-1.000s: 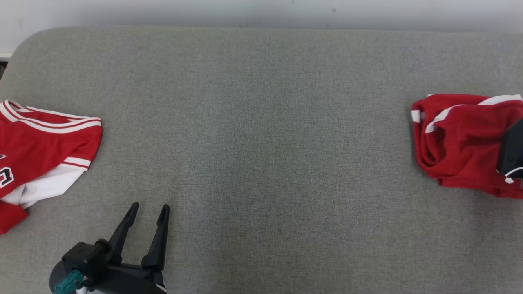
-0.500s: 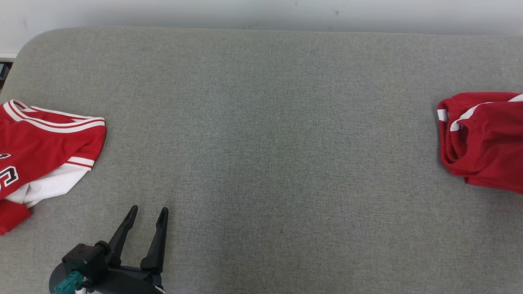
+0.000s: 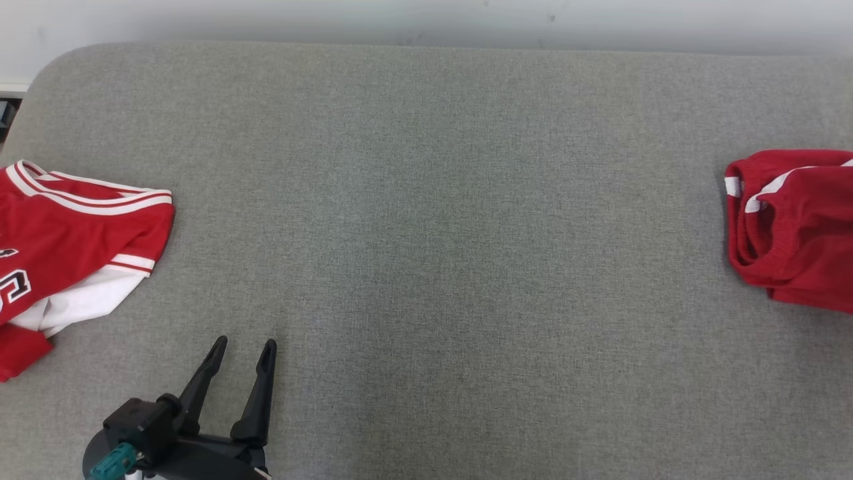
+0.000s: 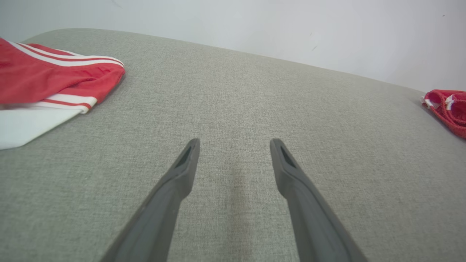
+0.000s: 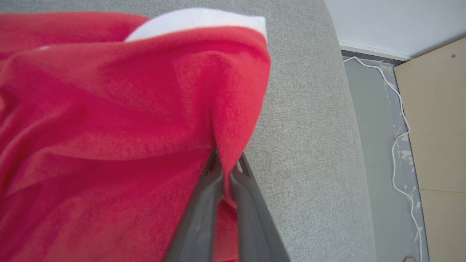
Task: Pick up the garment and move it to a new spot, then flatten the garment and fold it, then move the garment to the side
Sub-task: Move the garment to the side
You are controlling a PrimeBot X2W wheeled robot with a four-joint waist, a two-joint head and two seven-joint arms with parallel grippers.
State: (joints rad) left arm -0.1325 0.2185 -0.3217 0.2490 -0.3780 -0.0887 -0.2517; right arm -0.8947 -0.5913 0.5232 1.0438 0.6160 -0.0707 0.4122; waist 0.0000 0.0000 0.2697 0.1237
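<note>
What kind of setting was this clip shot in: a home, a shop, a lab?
Likely an indoor test room or lab rather than a lived-in home: a wide grey fabric-covered surface stands before a plain white wall, with a loose white cable on a scuffed grey floor beside a pale wooden panel.

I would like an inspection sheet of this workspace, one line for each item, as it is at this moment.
surface: grey fabric pad, bare in the middle.
job's things: red garment at the pad's right edge, bunched, pinched by the right tool.
clutter: red and white jersey lying at the left edge, untouched.
tools: left tool open over bare pad, holding nothing; right tool shut on the red garment.
cables: white cable trailing on the floor beside the pad's end.
surroundings: white wall behind the pad; beige panel next to the floor.
</note>
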